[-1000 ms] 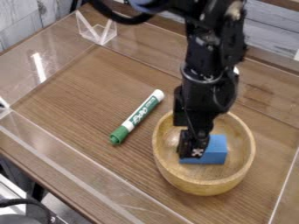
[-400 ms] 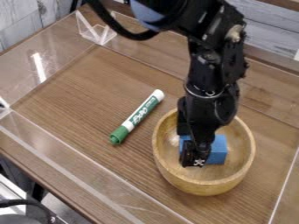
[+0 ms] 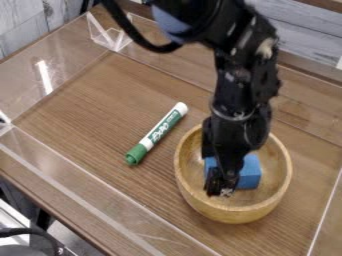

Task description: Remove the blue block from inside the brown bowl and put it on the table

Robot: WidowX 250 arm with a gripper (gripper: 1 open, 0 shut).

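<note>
The brown bowl (image 3: 267, 203) sits on the table (image 3: 94, 110) at the lower right. Inside it lies the blue block (image 3: 247, 170), partly covered by the black arm. My gripper (image 3: 222, 181) points straight down into the bowl, open, with its fingers reaching down around the block's left side. Whether the fingertips touch the block is hard to tell, since they hide its near edge.
A green-and-white marker (image 3: 156, 133) lies on the table just left of the bowl. Low clear acrylic walls (image 3: 80, 200) edge the tabletop, and a small clear stand (image 3: 111, 35) sits at the back.
The gripper has sunk lower into the bowl, down over the blue block, staying open. Bowl, block and marker have not moved.
</note>
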